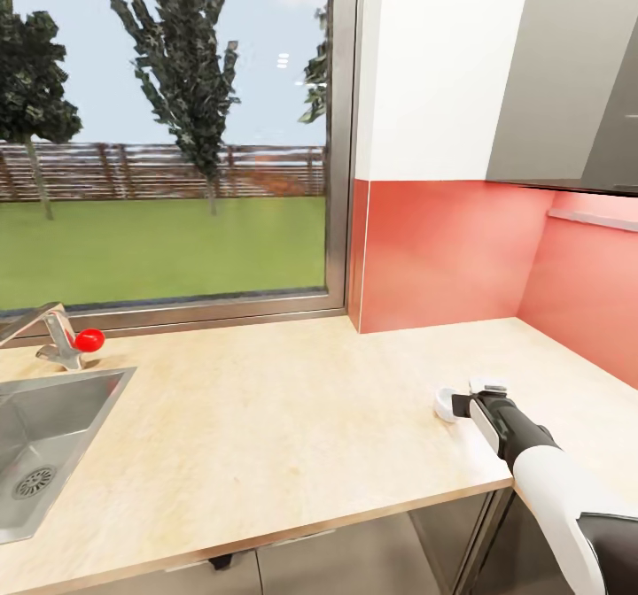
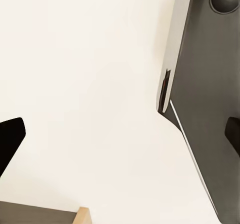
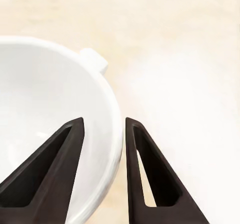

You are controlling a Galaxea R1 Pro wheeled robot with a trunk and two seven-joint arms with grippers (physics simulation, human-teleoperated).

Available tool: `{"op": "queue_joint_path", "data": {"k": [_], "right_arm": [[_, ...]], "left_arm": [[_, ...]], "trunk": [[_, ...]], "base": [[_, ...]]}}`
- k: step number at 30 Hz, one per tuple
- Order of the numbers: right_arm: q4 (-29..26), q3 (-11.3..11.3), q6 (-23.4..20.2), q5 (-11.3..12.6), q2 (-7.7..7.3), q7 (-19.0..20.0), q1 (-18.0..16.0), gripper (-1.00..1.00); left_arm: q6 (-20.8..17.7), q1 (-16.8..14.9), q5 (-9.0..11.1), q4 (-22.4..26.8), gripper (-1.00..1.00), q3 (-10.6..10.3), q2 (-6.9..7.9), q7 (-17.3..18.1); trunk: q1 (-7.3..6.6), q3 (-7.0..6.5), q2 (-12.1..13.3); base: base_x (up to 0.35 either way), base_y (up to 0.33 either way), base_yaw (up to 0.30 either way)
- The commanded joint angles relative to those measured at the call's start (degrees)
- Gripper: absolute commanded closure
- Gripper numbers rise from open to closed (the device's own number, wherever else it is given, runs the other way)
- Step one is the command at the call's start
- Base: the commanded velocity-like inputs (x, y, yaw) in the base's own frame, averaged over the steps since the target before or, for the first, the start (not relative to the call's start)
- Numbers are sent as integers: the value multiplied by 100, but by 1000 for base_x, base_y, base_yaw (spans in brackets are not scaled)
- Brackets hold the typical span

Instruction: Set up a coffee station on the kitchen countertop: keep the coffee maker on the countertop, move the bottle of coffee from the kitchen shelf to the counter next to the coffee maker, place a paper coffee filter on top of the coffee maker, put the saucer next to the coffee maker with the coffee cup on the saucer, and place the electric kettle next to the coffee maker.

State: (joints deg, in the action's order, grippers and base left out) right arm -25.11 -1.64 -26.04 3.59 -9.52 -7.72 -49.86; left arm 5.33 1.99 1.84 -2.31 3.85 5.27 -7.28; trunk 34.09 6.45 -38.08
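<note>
Where the right arm reaches in from the lower right of the head view, its right gripper (image 1: 467, 400) sits low over the pale countertop (image 1: 266, 436) with a small white coffee cup (image 1: 444, 403) at its tip. That cup lies right of centre in the lower part of the frame, about midway between the counter's front and back edges and well apart from the sink (image 1: 53, 444) at the lower left. In the right wrist view the right gripper (image 3: 104, 126) has its two dark fingers (image 3: 150, 174) drawn narrow, one inside the coffee cup (image 3: 55, 99) and one outside, with the white rim between them; they appear to pinch the wall, though actual contact is hard to confirm. A small white nub, probably the cup's handle, juts from the rim at upper centre of that frame.

At the left edge of the head view a metal faucet (image 1: 53, 334) with a red knob (image 1: 89, 340) stands behind the sink. A large window (image 1: 168, 135) fills the upper left, showing grass, trees and a fence; a red backsplash (image 1: 443, 250) and grey cabinets (image 1: 567, 64) occupy the upper right.

In the left wrist view, the left gripper (image 2: 122, 131) is spread wide, a dark fingertip at each side edge, over a plain cream surface beside a dark grey panel (image 2: 205, 84).
</note>
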Motion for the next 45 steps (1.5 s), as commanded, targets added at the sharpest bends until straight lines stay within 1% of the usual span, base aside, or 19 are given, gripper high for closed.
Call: {"op": "queue_joint_path", "data": {"k": [1, 17, 20, 22, 23, 24, 25, 28, 30, 31, 32, 33, 34, 35, 36, 42, 44, 45], "right_arm": [[85, -3, -10, 142, 3, -19, 2, 100], [20, 23, -18, 150, 11, 51, 2, 100], [-19, 145, -22, 150, 15, 51, 2, 100], [-171, 318, -27, 150, 18, 49, 2, 100], [-322, 438, -30, 150, 37, 46, 2, 100], [-484, 540, -33, 150, 131, 44, 2, 100], [-548, 577, -33, 150, 212, 43, 2, 100], [-647, 609, -33, 149, 406, 42, 2, 100], [-749, 615, -39, 146, 479, 42, 2, 100], [-906, 621, -71, 144, 523, 42, 2, 100], [-1065, 625, -230, 146, 550, 42, 2, 100], [-1200, 648, -630, 148, 605, 42, 2, 100], [-1221, 661, -723, 147, 623, 42, 2, 100], [-1266, 722, -926, 144, 671, 42, 2, 100], [-1287, 815, -1031, 143, 697, 42, 2, 100], [-1296, 1128, -1128, 148, 734, 42, 2, 100], [-1288, 1258, -1135, 149, 776, 42, 2, 100], [-1286, 1284, -1136, 150, 789, 42, 2, 100]], "left_arm": [[38, -6, 19, -13, -100, 34, 0, -1], [38, -6, 19, -15, -100, 37, 17, -1], [38, -6, 19, -9, -100, 37, 18, -1], [38, -6, 19, -7, -100, 37, 18, 2], [38, -6, 19, -7, -100, 37, 21, 4], [38, -6, 19, -6, -100, 37, 24, 6], [38, -6, 19, -5, -100, 34, 25, 7], [48, -6, 24, 9, -100, 40, 26, 7], [56, -7, 26, 18, -100, 50, 26, 7], [65, -8, 28, 28, -100, 58, 27, 6], [77, -11, 34, 40, -100, 65, 27, 2], [100, -16, 40, 64, -100, 69, 10, 0], [106, -19, 41, 73, -100, 70, 4, 0], [117, -32, 46, 94, -100, 71, -11, -1], [129, -45, 50, 107, -100, 71, -22, -1], [149, -72, 60, 139, -100, 75, -32, -1], [151, -74, 66, 197, -100, 84, -28, -3], [151, -75, 67, 212, -100, 86, -28, -3]], "trunk": [[2, 9, -5], [2, 9, -5], [2, 9, -5], [2, 9, -5], [2, 9, -5], [2, 9, -5], [2, 9, -5], [2, 9, -5], [2, 9, -5], [2, 9, -5], [2, 9, -5], [2, 9, -5], [2, 9, -5], [2, 9, -5], [2, 9, -5], [2, 9, -5], [2, 9, -5], [2, 9, -5]], "base": [[0, 0, 0], [0, 0, 0], [0, 0, 0], [0, 0, 0], [0, 0, 0], [0, 0, 0], [0, 0, 0], [0, 0, 0], [0, 0, 0], [0, 0, 0], [0, 0, 0], [-49, 0, 0], [-90, 0, 0], [-208, 0, 0], [-271, 0, 0], [-314, 0, 89], [-333, 0, 233], [-334, 0, 250]]}}
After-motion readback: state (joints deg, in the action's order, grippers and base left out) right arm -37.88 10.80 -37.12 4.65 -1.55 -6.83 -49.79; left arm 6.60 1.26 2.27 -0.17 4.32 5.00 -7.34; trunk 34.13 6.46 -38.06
